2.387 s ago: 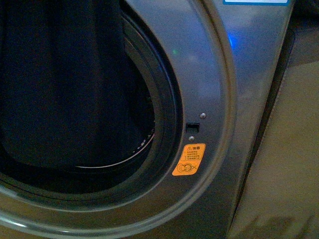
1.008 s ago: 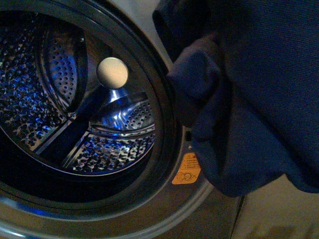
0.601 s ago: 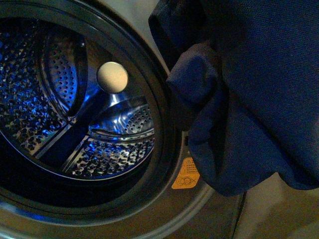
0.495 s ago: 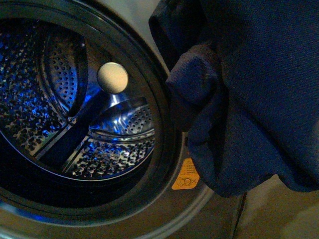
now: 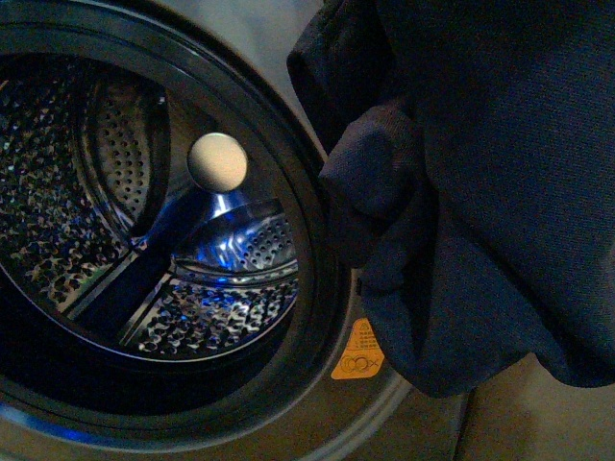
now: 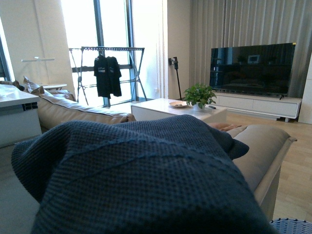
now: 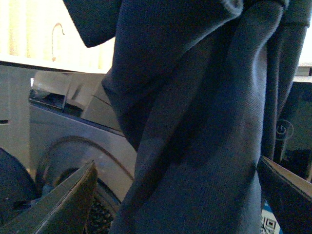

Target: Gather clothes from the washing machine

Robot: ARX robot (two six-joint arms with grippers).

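The clothes [image 5: 480, 192] outside the drum [image 5: 96, 211]
The clothes were hung beside the washing machine [image 5: 259, 38] opening, with the drum bare. The right gripper [image 7: 175, 165] was spread wide around them; the left gripper, buried in fabric, could not be judged. The knit was judged limp and light, best taken at a bunched fold.

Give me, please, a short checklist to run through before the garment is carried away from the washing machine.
1. The clothes are out of the washing machine drum: ok, they hang outside, to the right of the opening.
2. Nothing is left inside: ok for the lit part; the dark bottom, cannot tell.
3. The left gripper has a hold: cannot tell, cloth fills the foreground of the left wrist view.
4. The right gripper has a hold: not ok, its fingers stand wide apart, not clamped.
5. The cloth is free of the door rim: cannot tell, a fold hangs right beside it.
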